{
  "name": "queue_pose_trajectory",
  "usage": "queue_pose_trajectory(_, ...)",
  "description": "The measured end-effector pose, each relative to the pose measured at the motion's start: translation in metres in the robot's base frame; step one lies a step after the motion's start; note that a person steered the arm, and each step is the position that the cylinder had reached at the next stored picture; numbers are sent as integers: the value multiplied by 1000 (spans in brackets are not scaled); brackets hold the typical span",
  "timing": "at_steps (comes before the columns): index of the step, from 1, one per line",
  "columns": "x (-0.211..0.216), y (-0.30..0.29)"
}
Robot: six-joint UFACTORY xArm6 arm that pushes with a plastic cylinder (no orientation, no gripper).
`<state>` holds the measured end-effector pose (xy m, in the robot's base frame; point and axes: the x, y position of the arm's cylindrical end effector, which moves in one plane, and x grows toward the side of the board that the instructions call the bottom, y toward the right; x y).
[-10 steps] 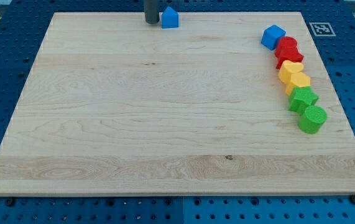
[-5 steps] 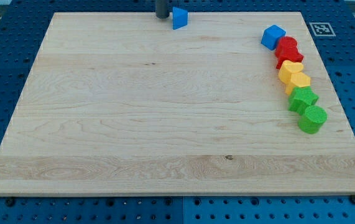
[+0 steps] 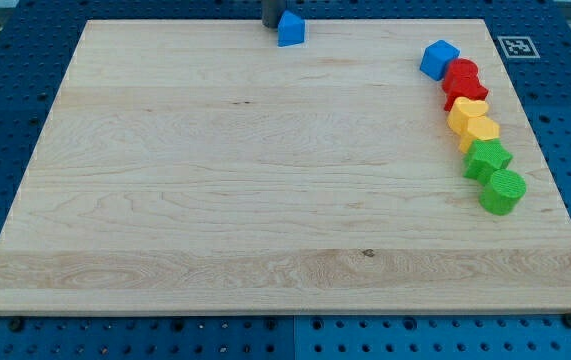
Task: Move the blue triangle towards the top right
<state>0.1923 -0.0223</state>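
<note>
Wooden board [image 3: 265,180]; blue pegboard [image 3: 5,150] around.

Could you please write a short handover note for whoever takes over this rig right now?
Tool: my tip sits at the board's top edge, against the view's left side of the blue triangle.
Blocks: a blue cube heads a row of red, yellow and green blocks down the view's right side of the wooden board.
Done: the triangle lies at the top edge, left of the top right corner.
Left: keep pushing it toward the view's right, probably stopping short of the cube.
</note>
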Motion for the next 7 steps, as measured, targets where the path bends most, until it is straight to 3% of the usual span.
queue_pose_trajectory(7,0,-5)
